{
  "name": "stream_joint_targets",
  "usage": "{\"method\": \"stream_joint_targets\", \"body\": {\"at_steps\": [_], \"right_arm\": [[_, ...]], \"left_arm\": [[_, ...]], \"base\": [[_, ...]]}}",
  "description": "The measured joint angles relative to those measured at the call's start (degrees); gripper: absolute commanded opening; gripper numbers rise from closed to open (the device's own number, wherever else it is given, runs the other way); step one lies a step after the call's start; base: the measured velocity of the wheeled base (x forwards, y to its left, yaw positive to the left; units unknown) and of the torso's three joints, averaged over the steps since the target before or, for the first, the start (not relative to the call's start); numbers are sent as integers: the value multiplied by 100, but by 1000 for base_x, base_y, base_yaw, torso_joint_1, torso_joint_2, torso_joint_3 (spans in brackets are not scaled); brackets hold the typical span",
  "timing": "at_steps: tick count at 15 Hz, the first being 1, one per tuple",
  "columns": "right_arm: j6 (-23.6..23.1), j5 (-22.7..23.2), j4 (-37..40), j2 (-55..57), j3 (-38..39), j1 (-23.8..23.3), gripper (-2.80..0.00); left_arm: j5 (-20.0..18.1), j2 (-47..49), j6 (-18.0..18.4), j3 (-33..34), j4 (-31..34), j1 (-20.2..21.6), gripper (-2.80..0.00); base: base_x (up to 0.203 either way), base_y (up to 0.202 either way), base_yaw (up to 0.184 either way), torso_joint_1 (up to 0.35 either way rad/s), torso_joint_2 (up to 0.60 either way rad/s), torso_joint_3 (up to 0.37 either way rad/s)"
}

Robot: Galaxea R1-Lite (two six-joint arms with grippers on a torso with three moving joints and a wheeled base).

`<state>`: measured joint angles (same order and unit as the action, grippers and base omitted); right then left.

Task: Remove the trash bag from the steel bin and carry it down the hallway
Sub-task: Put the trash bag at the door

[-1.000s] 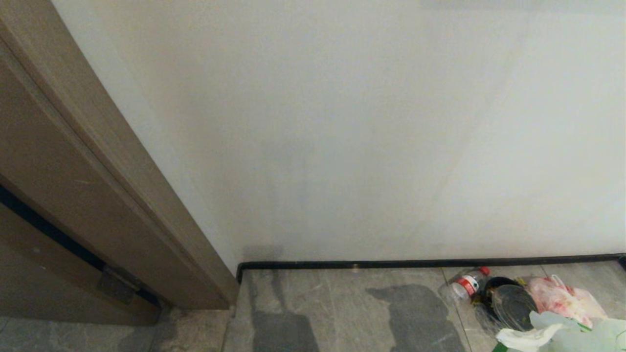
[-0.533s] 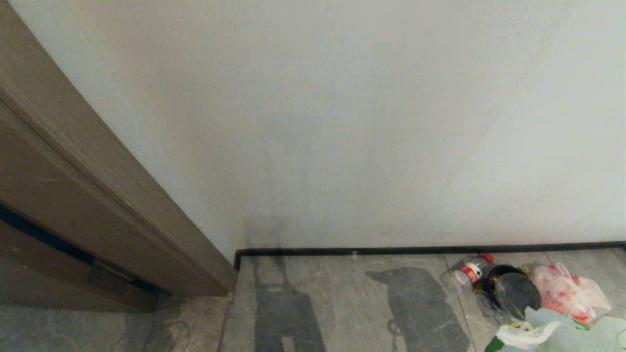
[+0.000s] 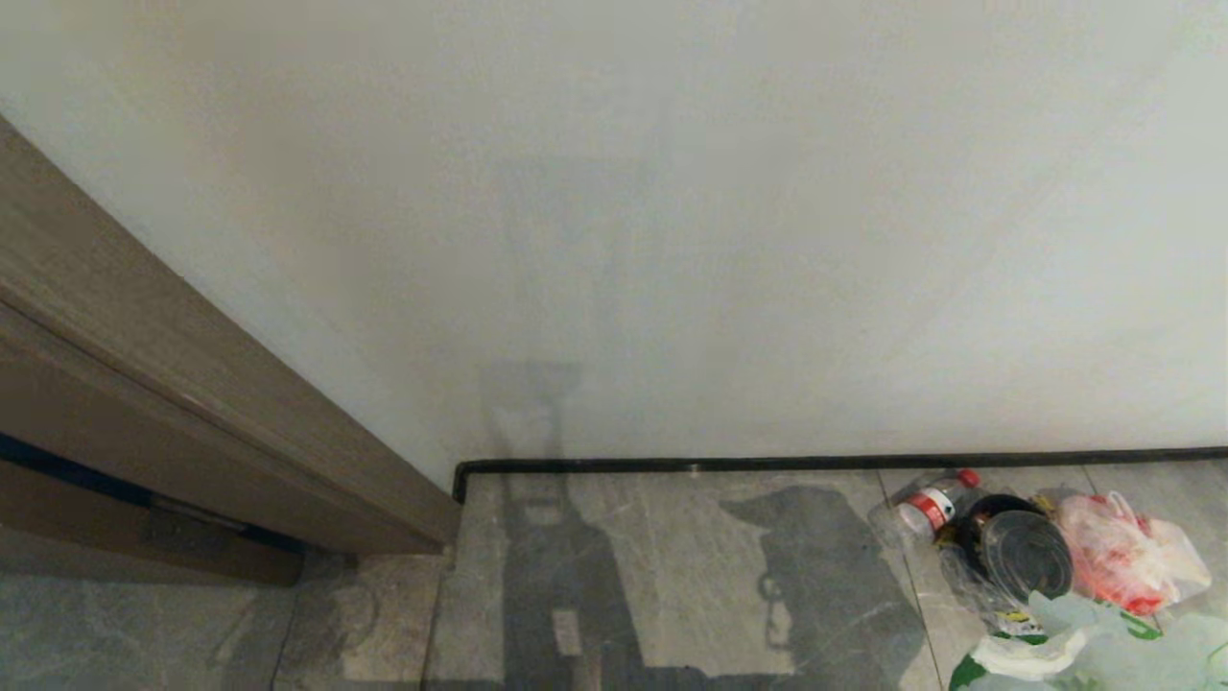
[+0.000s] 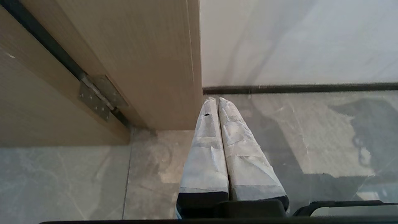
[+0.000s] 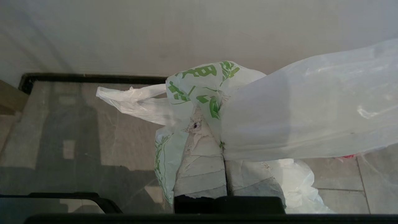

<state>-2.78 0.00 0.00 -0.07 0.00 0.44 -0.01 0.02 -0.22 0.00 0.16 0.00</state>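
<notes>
1. Grey marbled floor tiles (image 3: 672,576) meet a white wall (image 3: 672,240) at black skirting (image 3: 815,463).
2. Right gripper (image 5: 195,124) is clamped tight on the trash bag (image 5: 279,109), which hangs over the floor's right edge.
3. Flimsy, light, slippery film; the bunched neck looks like the safest hold.
4. Left gripper (image 4: 214,101) is closed, empty, near the door frame (image 4: 149,62).

Both grippers (image 4: 217,102) (image 5: 199,124) closed

Indoor hallway: grey marbled floor tiles (image 3: 672,576); brown door frame (image 3: 192,413).
</notes>
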Motion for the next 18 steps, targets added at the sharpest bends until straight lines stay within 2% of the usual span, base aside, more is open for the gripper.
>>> {"method": "stream_joint_targets", "body": {"at_steps": [6, 8, 10, 13, 18], "right_arm": [[-33, 8, 190, 0, -142, 0, -280], [-10, 17, 613, 6, -782, 0, -280], [6, 118, 1427, 205, -1579, 0, -280], [10, 366, 2328, 1111, -2565, 0, -280], [-141, 443, 2492, 3583, -3605, 121, -280]], "left_arm": [[1, 0, 11, 0, 1, 0, -280], [-1, 0, 11, 0, 2, 0, -280], [-1, 0, 9, 0, 2, 0, -280], [1, 0, 4, 0, 0, 0, -280], [0, 0, 9, 0, 2, 0, -280]], "base": [[0, 0, 0, 1, 1, -16], [0, 0, 0, 0, 0, 0], [0, 0, 0, 0, 0, 0], [0, 0, 0, 0, 0, 0], [0, 0, 0, 0, 0, 0]]}}
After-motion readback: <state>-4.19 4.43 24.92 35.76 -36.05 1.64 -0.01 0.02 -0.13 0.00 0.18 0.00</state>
